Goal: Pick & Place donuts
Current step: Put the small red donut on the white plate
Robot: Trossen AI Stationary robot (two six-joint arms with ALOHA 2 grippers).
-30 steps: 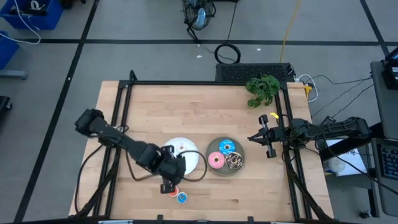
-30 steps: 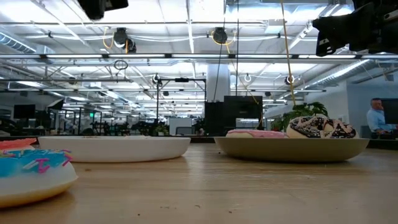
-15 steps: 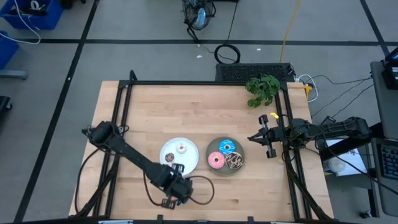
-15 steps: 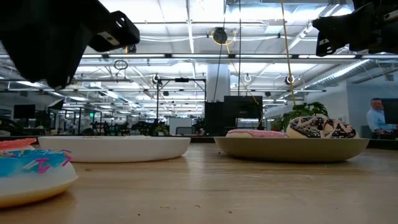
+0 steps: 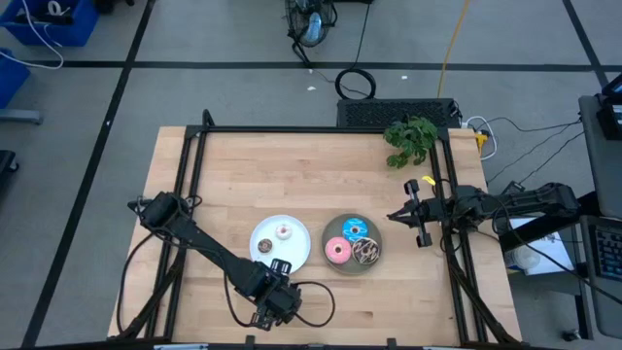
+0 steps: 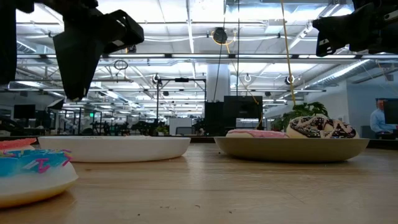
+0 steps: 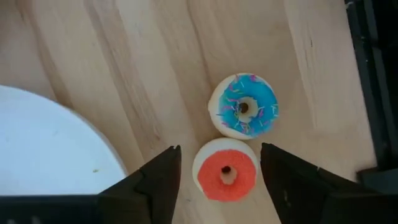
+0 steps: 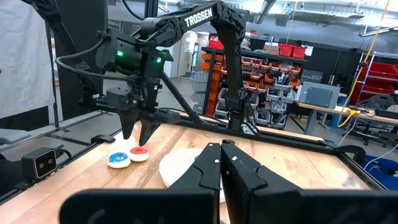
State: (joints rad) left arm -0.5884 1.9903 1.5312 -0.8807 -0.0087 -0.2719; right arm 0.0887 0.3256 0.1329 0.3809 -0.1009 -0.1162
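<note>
My left gripper hangs low over the surface near its front edge, fingers spread either side of the tiny red donut, not touching it. Tiny blue donut sits just beside the red one, both on bare wood. White plate next, with a tiny white-pink donut toward its back and a tiny brown donut toward its left. Grey plate to its right holds the larger blue donut, pink donut and brown-sprinkled donut. My right gripper waits off the grey plate's right, raised, fingers pressed together, holding nothing. Plant at the far right corner.
</note>
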